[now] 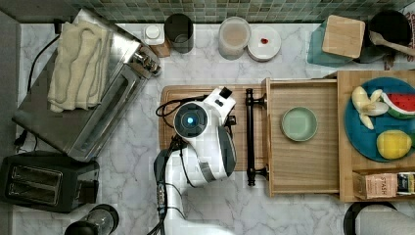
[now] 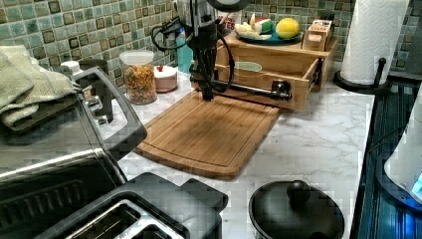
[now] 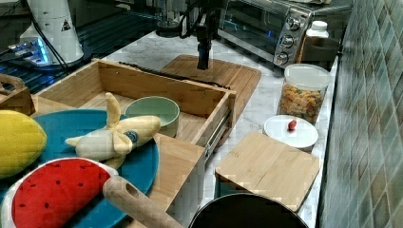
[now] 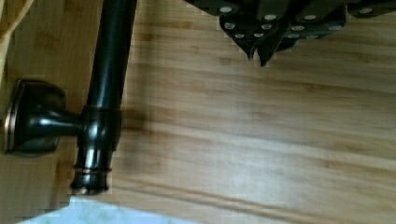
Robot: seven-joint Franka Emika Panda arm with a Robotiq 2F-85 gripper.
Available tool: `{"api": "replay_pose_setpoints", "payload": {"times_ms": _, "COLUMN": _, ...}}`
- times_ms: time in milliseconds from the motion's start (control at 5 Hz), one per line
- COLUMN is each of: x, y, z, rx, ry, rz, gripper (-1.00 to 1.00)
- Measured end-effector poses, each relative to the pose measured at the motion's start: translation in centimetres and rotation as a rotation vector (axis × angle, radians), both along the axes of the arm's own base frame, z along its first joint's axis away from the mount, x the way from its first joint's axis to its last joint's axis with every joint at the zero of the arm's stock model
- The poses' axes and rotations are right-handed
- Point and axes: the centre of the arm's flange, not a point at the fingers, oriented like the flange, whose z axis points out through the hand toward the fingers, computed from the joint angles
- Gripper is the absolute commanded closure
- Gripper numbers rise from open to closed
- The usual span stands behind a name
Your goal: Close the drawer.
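The drawer (image 1: 303, 166) stands pulled out from the wooden cabinet, over the edge of the cutting board (image 1: 205, 95). A pale green bowl (image 1: 299, 124) sits inside it. Its long black bar handle (image 1: 250, 137) runs across the front. In the left view my gripper (image 2: 208, 94) hangs just in front of the handle (image 2: 249, 89), low over the board (image 2: 209, 134). The wrist view has the fingertips (image 4: 254, 49) pressed together with nothing between them, beside the bar's end (image 4: 109, 70) and apart from it. From the right view the gripper (image 3: 203, 64) is beyond the drawer (image 3: 157, 88).
The cabinet top (image 1: 345, 147) carries a blue plate (image 1: 364, 137) of toy fruit. A toaster oven (image 1: 93, 103) and toaster (image 1: 46, 181) stand on the top view's left. Jars (image 1: 234, 36) line the back wall. A black pot lid (image 2: 296, 211) and paper towel roll (image 2: 373, 37) are in the left view.
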Motion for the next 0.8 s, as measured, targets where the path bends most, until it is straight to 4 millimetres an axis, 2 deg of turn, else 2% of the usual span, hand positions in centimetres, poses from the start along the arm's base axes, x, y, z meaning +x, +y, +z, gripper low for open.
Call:
{"api": "replay_pose_setpoints", "payload": {"times_ms": 400, "x": -0.9, "y": -1.1, "z": -4.4, "rx": -0.009, "ry": 0.078, "rz": -0.019, "gripper": 1.00}}
{"api": "replay_pose_setpoints", "payload": {"times_ms": 600, "x": -1.6, "y": -1.7, "z": -4.8, "rx": 0.007, "ry": 0.043, "rz": -0.019, "gripper": 1.00}}
{"api": "replay_pose_setpoints", "payload": {"times_ms": 800, "x": -2.1, "y": -2.7, "z": -4.0, "rx": 0.023, "ry": 0.005, "rz": -0.024, "gripper": 1.00}}
